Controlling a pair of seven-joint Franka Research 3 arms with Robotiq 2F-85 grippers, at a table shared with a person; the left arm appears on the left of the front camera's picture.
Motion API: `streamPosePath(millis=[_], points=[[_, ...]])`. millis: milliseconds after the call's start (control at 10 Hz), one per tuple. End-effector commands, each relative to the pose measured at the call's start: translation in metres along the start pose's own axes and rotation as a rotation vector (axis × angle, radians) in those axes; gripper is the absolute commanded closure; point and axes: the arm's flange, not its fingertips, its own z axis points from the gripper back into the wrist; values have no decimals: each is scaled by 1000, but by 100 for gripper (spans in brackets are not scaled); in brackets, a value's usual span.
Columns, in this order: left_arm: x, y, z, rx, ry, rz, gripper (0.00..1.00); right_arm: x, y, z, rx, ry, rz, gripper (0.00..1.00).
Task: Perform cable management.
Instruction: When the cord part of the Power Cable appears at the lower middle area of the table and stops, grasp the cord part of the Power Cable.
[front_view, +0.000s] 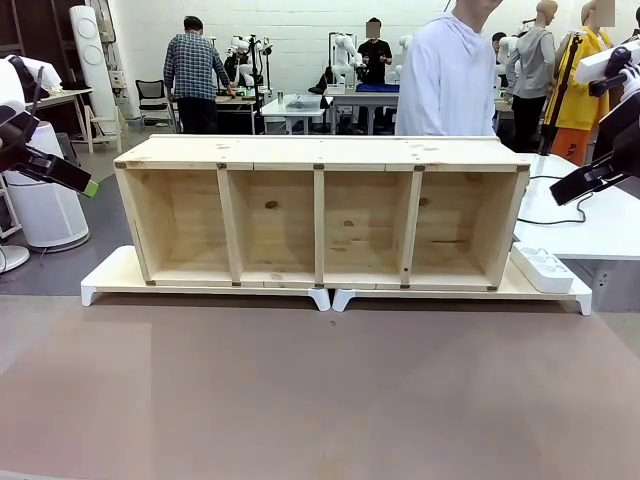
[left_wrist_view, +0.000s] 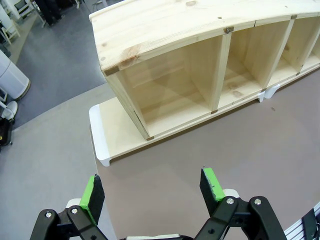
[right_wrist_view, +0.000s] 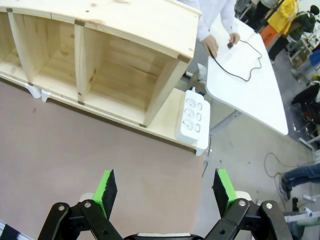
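The cable (right_wrist_view: 243, 61) is a thin black cord lying in loops on a white side table (right_wrist_view: 255, 95); it also shows as a thin line at the right (front_view: 560, 221). A person's hands (right_wrist_view: 214, 46) hold its plug end behind the wooden shelf (front_view: 320, 210). My left gripper (left_wrist_view: 152, 187) hovers open over the brown table, short of the shelf's left end, with nothing between its fingers. Off the shelf's right end, above the table's right edge, my right gripper (right_wrist_view: 165, 186) is open and empty too. One finger (front_view: 70, 175) of the left gripper shows at far left.
A white power strip (right_wrist_view: 192, 117) lies on the pale board (front_view: 110, 275) under the shelf, at its right end. The shelf has several open compartments facing me. A person in white (front_view: 450, 80) stands behind it. Brown tabletop (front_view: 320, 390) spreads in front.
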Motion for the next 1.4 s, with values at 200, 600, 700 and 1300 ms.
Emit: streamPosePath(millis=[200,600,700,1300], points=[[1,1,-2,2,-7,3,0,1,-1,0,-3,-5,8,0],[1,1,-2,2,-7,3,0,1,-1,0,-3,-5,8,0],[1,1,-2,2,-7,3,0,1,-1,0,-3,-5,8,0],[1,1,-2,2,-7,3,0,1,-1,0,-3,-5,8,0]])
